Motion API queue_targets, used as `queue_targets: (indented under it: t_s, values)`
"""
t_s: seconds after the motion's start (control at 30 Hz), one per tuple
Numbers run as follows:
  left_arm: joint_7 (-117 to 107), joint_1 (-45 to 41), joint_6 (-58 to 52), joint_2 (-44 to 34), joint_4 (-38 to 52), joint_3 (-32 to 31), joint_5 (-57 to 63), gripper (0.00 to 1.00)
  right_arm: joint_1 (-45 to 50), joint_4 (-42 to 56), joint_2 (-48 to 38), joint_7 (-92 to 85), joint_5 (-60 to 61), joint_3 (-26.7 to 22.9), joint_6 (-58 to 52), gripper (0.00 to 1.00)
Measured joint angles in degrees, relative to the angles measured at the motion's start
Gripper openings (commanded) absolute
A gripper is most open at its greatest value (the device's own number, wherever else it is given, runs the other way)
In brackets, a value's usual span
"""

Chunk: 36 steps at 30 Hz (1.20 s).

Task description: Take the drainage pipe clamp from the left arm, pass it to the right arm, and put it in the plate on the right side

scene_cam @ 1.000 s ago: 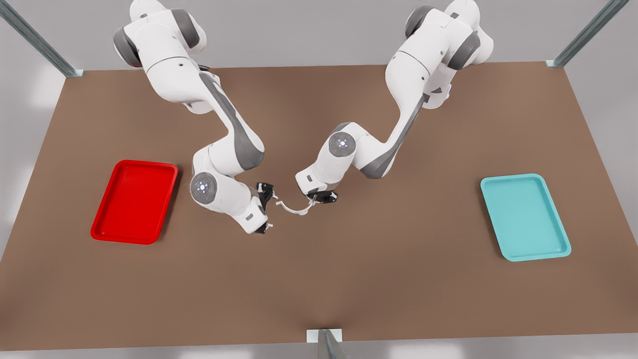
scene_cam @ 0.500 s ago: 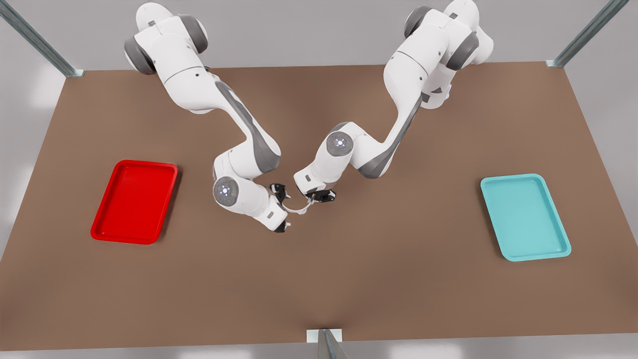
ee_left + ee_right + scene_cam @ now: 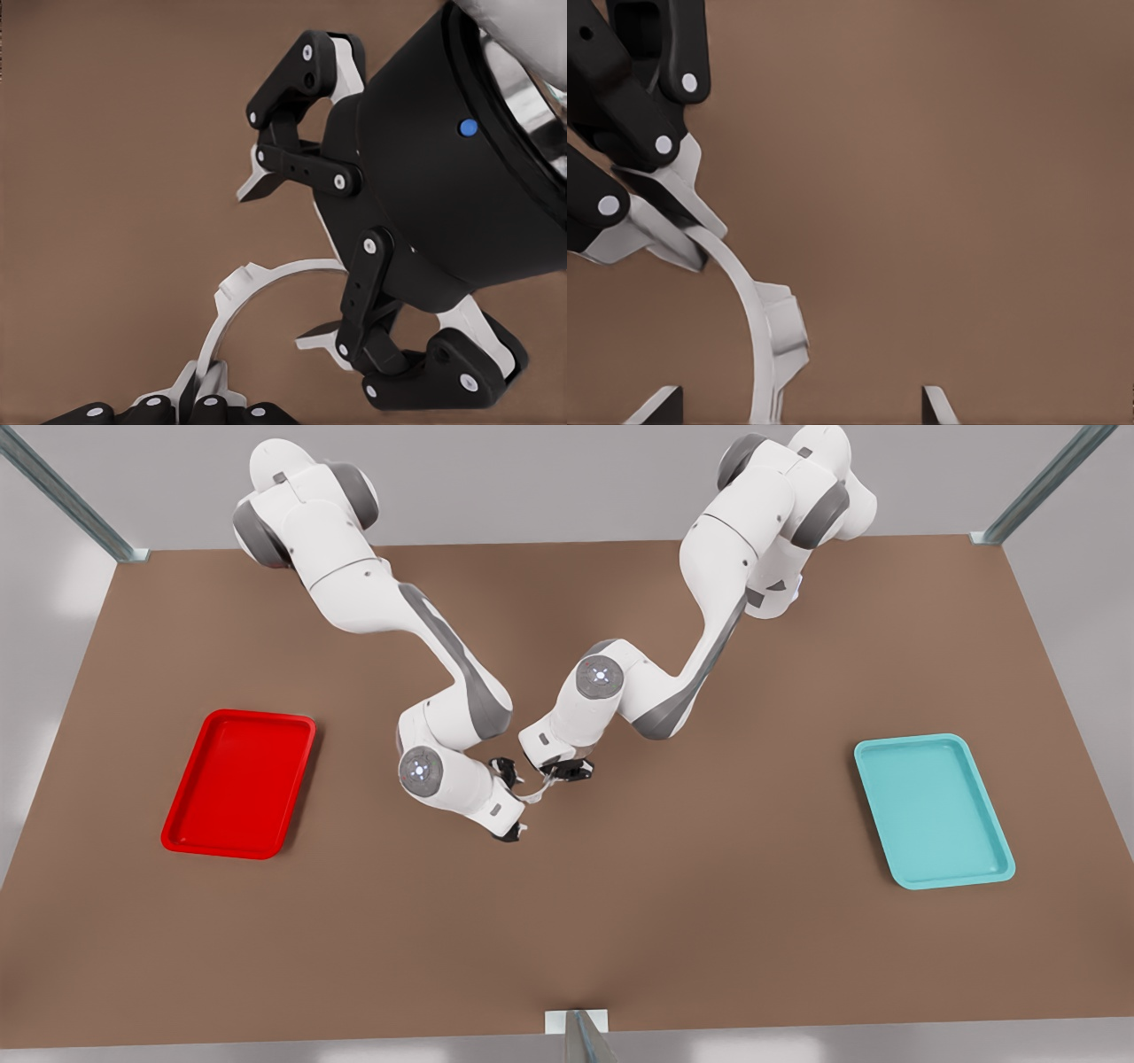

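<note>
The white half-ring drainage pipe clamp (image 3: 534, 793) hangs above the table's middle. My left gripper (image 3: 558, 772), on the arm at the front view's right, is shut on one end tab (image 3: 205, 382). My right gripper (image 3: 514, 801), on the arm at the front view's left, is open. Its fingers (image 3: 257, 181) stand on either side of the clamp's free end (image 3: 266, 276). In the right wrist view the clamp (image 3: 757, 328) runs down between my own fingertips (image 3: 664, 403), with the left gripper (image 3: 673, 217) shut on its far tab. The red plate (image 3: 239, 782) lies at the front view's left.
A teal tray (image 3: 933, 810) lies at the front view's right. The brown table (image 3: 567, 930) has metal frame posts at its back corners (image 3: 115, 540) and a bracket (image 3: 576, 1027) at the front edge. The two arms' wrists are close together at the centre.
The right arm has moved toward the front view's right, bringing its open fingers around the clamp's free end. The left gripper, still holding the clamp, shifted slightly toward it.
</note>
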Motion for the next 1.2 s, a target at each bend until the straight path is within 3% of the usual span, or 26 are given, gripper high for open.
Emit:
queue_targets:
  t_s: [0.1,0.13,0.2,0.23,0.33,0.37,0.43,0.5,0.63,0.73,0.9,0.97,1.03,1.2]
  values:
    - [-0.2,0.1,0.0,0.0,0.0,0.0,0.0,0.21,0.0,-0.1,0.4,-0.4,-0.1,-0.2,0.3,1.00]
    - [-0.3,0.1,0.0,0.0,0.0,0.0,0.0,0.21,0.0,0.0,0.5,-0.6,-0.1,-0.2,0.4,0.91]
    - [-0.4,0.1,-0.1,0.0,0.0,0.0,0.0,0.21,0.0,0.3,0.5,-0.8,-0.1,-0.2,0.5,0.35]
    - [-0.4,0.1,-0.1,0.0,0.0,0.0,0.1,0.21,0.0,0.4,0.5,-0.9,-0.2,-0.2,0.5,0.21]
    - [-0.7,0.1,-0.1,0.0,0.0,0.0,0.2,0.21,-0.4,0.6,0.3,-1.2,-0.3,-0.2,0.5,0.21]
    - [-0.5,0.2,-0.1,-0.1,0.0,0.0,-0.2,0.55,-0.5,0.6,0.3,-1.3,-0.3,-0.2,0.4,0.21]
    - [1.1,1.3,-2.1,-0.1,2.7,0.2,-2.5,0.85,-0.6,0.1,0.4,-1.5,-1.3,-0.7,0.1,0.21]
    - [2.9,2.6,-5.5,-0.2,5.1,0.2,-4.3,1.00,-1.4,-0.2,0.5,-1.7,-2.2,-1.0,-0.3,0.21]
    - [2.7,4.6,-14.2,-0.2,12.0,0.3,-7.0,1.00,-2.9,-0.3,0.5,-2.0,-3.1,-1.2,-0.9,0.21]
    - [1.6,12.2,-26.4,-2.8,19.1,0.3,-6.6,1.00,-5.4,-0.2,0.3,-2.1,-4.4,-1.5,-2.4,0.21]
    - [2.9,26.7,-44.7,-10.2,20.6,0.3,-0.7,1.00,-7.7,-0.7,-3.8,-2.3,-9.2,-11.2,-10.6,0.21]
    - [3.7,30.1,-46.3,-17.3,9.1,0.6,1.4,1.00,-7.9,-3.4,-5.7,-2.5,-10.7,-16.8,-13.6,0.21]
    - [4.3,31.2,-47.3,-20.1,3.8,1.0,2.8,1.00,-8.9,-6.3,-7.0,-2.7,-12.5,-21.6,-15.7,0.21]
    - [5.5,31.4,-50.3,-20.9,2.0,1.0,4.6,1.00,-17.0,-10.9,-7.3,-3.8,-19.1,-23.5,-17.2,0.21]
